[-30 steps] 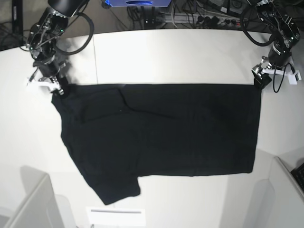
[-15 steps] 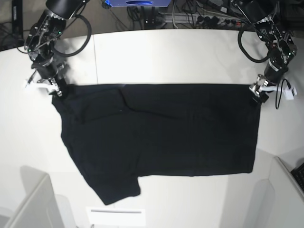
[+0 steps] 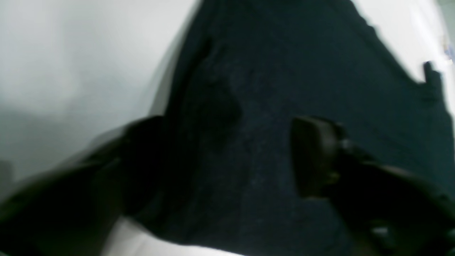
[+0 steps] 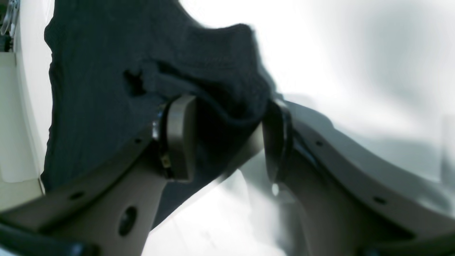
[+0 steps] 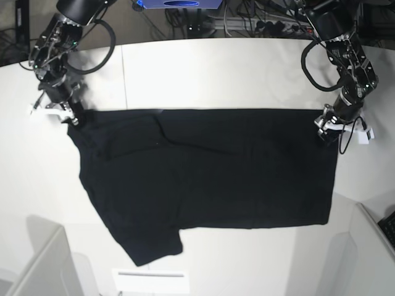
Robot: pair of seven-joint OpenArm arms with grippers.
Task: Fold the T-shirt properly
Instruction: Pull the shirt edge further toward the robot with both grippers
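white table [image 5: 222,74] | cables and power strip [image 5: 271,24] behind | white card [image 5: 151,280] at near edge

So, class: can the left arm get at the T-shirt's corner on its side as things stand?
Probably yes. The left tool already sits at that far corner of the T-shirt, with cloth between its pads in the wrist view and nothing blocking it.

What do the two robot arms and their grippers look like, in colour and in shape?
Both arms are black, with looping black cables near the wrists. The left gripper and the right gripper each carry a small white part beside them. In the right wrist view the fingers look grey-brown, long and curved, with flat pads and small round holes.
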